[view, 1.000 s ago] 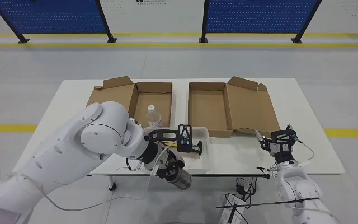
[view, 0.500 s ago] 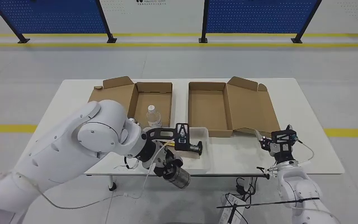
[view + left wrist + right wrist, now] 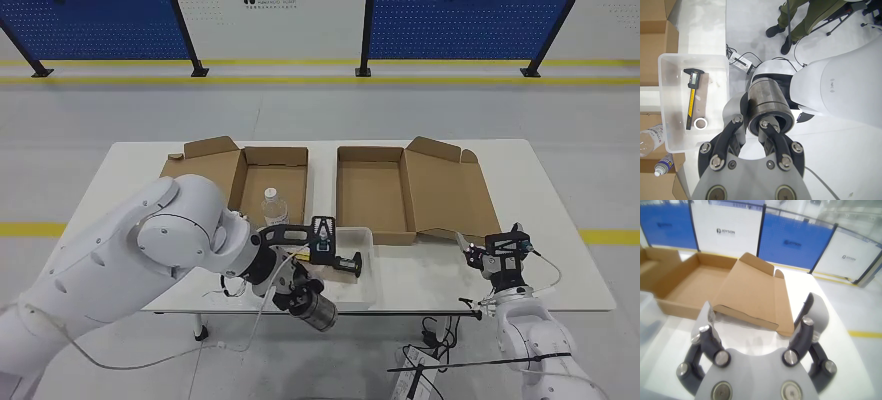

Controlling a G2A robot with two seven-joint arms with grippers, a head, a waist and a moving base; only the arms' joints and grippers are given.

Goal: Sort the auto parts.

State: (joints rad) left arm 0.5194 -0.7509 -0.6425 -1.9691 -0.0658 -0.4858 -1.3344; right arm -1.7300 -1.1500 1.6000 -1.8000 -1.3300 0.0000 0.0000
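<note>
The left end effector (image 3: 750,122) pinches a metal cylinder (image 3: 768,98) by its wall off the tabletop (image 3: 560,270) edge, apparently mid-transfer, and must next reach a cardboard box (image 3: 275,157).

Premises present as an industrial test hall: smooth grey floor (image 3: 400,110) marked with yellow lines (image 3: 300,79), blue partition panels (image 3: 460,25) on black feet, one white table (image 3: 520,190) bearing cardboard boxes (image 3: 375,195).

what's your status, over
Left gripper shut on cylinder, beside bin. Right gripper open, near right box. Caliper, ring in bin. Bin between cylinder and right box.
</note>
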